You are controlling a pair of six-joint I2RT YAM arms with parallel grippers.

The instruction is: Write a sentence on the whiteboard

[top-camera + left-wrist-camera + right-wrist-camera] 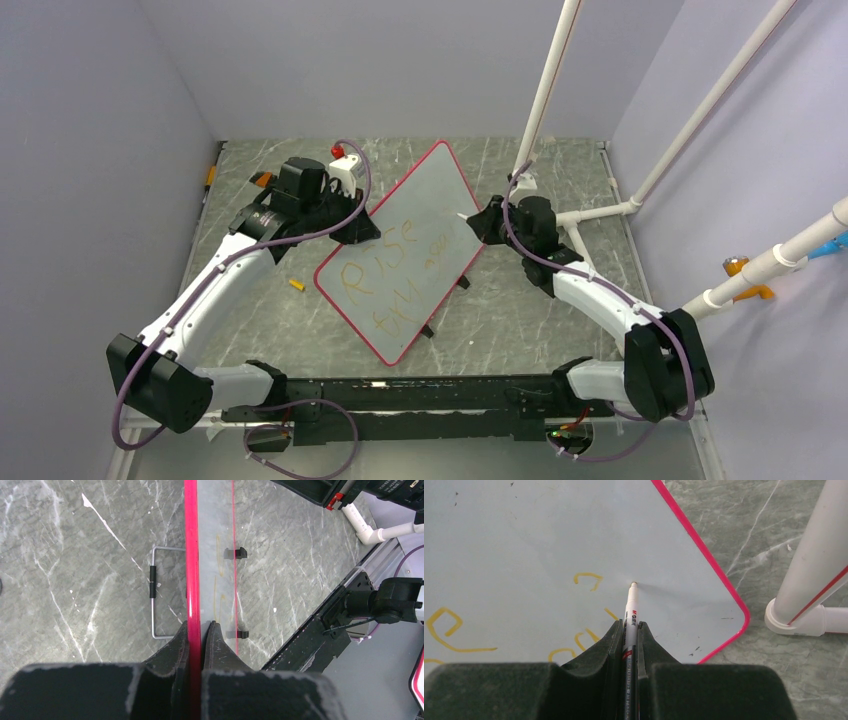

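1. My left gripper [200,628] is clamped on the red rim of the whiteboard [410,250]. In the left wrist view, the rim runs edge-on straight up the frame from between the jaws.
2. In the top view, the whiteboard sits mid-frame over the table [500,330]. Its long axis runs from upper right to lower left.
3. My right gripper [630,626] is clenched around the marker pen [630,611]. The pen's long axis points straight up the right wrist frame.
4. The pen tip lies at the board surface. I cannot confirm contact.
5. In the right wrist view, the sentence [385,285] lies left and lower left of the tip. Its nearest strokes are just beside the tip.
6. Judgement: unwritten board lies right of the tip, toward the rounded corner. The next stroke therefore belongs to my right arm, which is the nearer one, while the left steadies the rim.
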